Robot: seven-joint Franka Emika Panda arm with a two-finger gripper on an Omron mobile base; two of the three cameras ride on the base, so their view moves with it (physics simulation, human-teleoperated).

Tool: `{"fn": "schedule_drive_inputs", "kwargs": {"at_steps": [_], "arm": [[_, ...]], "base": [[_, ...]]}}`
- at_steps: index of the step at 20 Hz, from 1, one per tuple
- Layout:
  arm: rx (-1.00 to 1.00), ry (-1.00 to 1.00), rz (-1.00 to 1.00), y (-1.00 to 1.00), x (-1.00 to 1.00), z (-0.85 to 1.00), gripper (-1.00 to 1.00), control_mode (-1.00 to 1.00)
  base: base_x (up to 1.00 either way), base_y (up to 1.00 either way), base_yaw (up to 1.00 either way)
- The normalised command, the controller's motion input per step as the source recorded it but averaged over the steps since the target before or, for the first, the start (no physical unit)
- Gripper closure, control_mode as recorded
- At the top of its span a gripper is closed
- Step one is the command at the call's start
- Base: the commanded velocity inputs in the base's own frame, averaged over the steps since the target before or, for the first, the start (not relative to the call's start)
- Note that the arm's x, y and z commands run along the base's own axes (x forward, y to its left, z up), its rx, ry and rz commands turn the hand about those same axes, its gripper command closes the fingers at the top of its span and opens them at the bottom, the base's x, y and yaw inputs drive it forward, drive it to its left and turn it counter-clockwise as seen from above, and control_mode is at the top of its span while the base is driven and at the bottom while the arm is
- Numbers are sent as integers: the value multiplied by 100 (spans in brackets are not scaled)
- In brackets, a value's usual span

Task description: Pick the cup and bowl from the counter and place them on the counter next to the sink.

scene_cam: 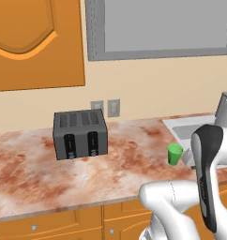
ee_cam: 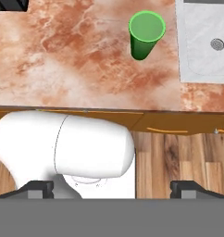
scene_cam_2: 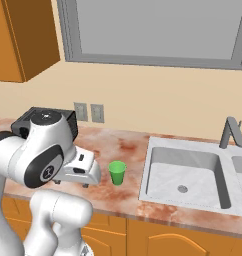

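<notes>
Our pincer [ee_cam: 112, 187] stands wide open and grips nothing, its tips far apart, held back over the floor [ee_cam: 178, 152] off the desk [ee_cam: 72, 55] edge. Ahead of it we see the green cup [ee_cam: 146, 33] upright on the desk, just beside the sink [ee_cam: 204, 46]. Farther off sits a toaster [scene_cam: 80, 134].
</notes>
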Motion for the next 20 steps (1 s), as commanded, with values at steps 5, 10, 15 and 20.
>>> {"fn": "schedule_drive_inputs", "kwargs": {"at_steps": [5,10,15,20], "arm": [[0,0,0,0,0,0,-100,100],[0,0,0,0,0,0,-100,100],[0,0,0,0,0,0,-100,100],[0,0,0,0,0,0,-100,100]], "base": [[-6,23,9],[-49,64,27],[-70,71,33],[-59,56,44]]}}
